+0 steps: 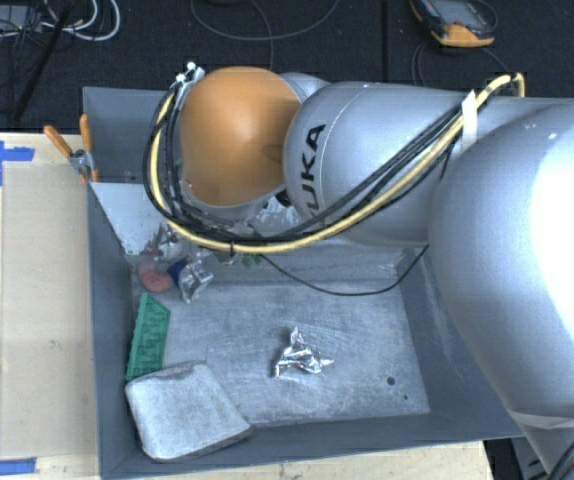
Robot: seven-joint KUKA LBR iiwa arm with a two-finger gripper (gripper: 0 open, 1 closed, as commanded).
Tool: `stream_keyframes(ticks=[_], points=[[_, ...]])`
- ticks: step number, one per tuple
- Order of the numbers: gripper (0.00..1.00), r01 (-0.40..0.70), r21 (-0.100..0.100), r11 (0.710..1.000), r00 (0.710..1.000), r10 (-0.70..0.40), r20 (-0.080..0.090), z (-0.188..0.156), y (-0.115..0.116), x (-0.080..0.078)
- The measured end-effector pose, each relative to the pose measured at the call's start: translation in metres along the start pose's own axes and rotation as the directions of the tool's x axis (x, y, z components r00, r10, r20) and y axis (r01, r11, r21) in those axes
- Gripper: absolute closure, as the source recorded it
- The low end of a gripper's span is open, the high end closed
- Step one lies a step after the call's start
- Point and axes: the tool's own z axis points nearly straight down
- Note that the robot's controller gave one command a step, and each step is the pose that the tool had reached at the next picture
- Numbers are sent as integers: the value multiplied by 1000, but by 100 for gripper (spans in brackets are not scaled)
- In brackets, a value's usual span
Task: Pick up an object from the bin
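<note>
My gripper [194, 279] reaches down under the orange wrist cover into the bin's far left corner. Right beside it on the left lies a small pink round thing [153, 277], with a small blue thing [177, 268] between the two; whether the gripper touches either is hidden. Just in front of them, along the left wall, a flat green textured piece [150, 336] lies on the floor.
A grey flat pad [185, 411] lies in the near left corner. A crumpled piece of silver foil [300, 356] sits near the middle of the floor. The arm covers the far and right parts of the bin.
</note>
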Motion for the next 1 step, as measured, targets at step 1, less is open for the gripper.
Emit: stream_keyframes(ticks=[1], points=[[100, 133, -1, 991, 991, -133, -1, -61, 10, -5]])
